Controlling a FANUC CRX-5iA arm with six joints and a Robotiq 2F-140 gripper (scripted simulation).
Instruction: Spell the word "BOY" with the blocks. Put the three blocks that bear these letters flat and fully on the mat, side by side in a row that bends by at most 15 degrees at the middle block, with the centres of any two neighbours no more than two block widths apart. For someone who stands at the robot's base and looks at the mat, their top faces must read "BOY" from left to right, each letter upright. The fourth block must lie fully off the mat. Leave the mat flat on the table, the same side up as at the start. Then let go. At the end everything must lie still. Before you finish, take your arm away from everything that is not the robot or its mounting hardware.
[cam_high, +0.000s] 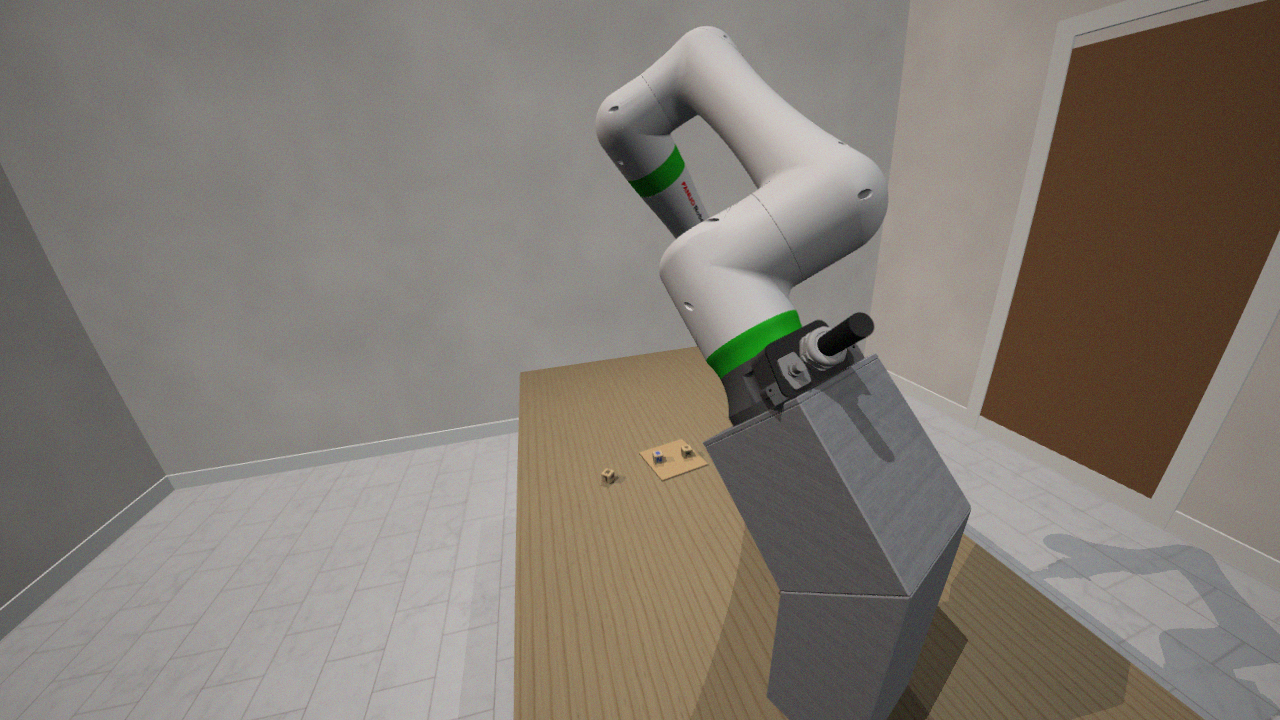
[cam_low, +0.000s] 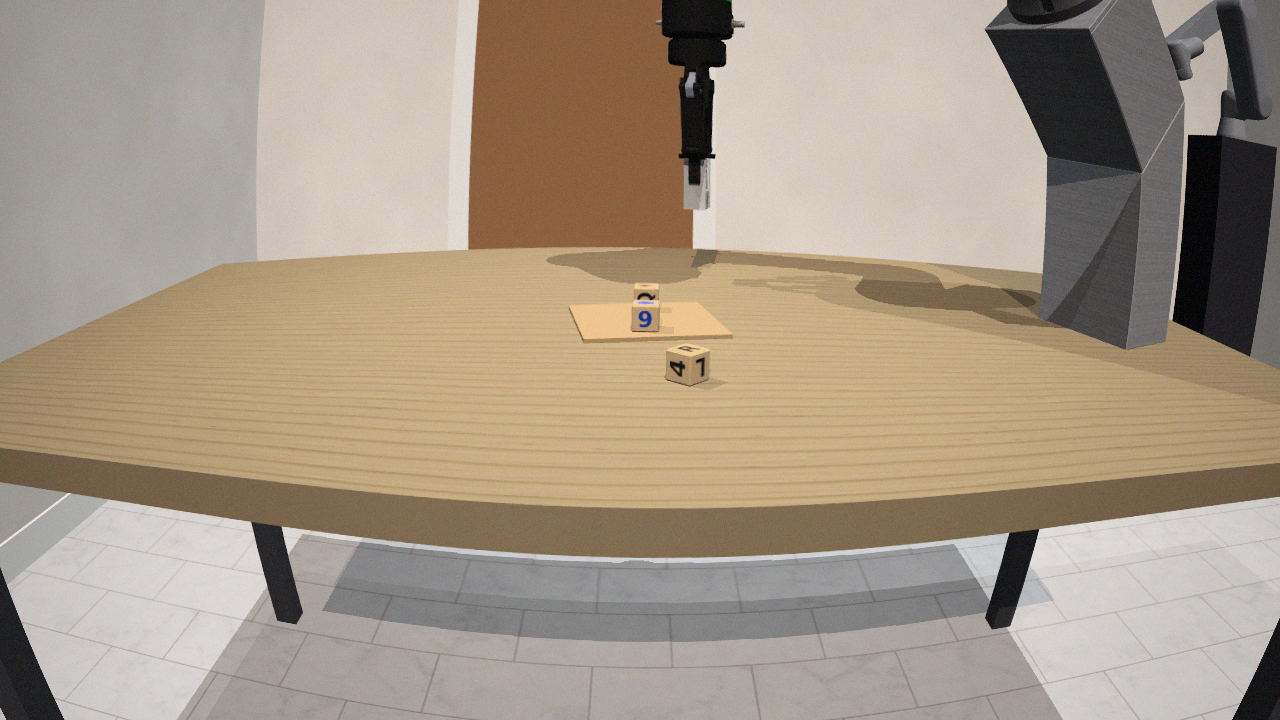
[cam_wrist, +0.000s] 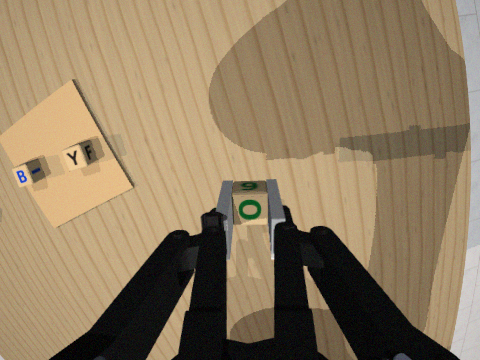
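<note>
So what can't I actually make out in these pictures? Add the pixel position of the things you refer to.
Top view: the pincer (cam_low: 696, 204) (cam_wrist: 250, 196) and the wooden block with the green O (cam_wrist: 250, 210), behind the white arm (cam_high: 769, 116).
Exterior view: the lower front of the black-lettered wooden block on the mat (cam_high: 687, 451) (cam_low: 646, 291) (cam_wrist: 75, 158), behind the blue-lettered one (cam_high: 657, 457) (cam_low: 645, 317) (cam_wrist: 22, 176).
Wrist view: the loose wooden block (cam_high: 607, 476) (cam_low: 687, 365), beyond the left edge.

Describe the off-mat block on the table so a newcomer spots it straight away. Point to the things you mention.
On the long wooden table (cam_high: 581, 573) (cam_low: 447, 420), find the thin square mat (cam_high: 673, 471) (cam_low: 599, 331) carrying two blocks. Just off it, in the exterior view's foreground, sits the turned block (cam_high: 607, 477) (cam_low: 687, 365). Black 4 and L-like marks on its sides distinguish it from the nearer mat block's blue 9.
</note>
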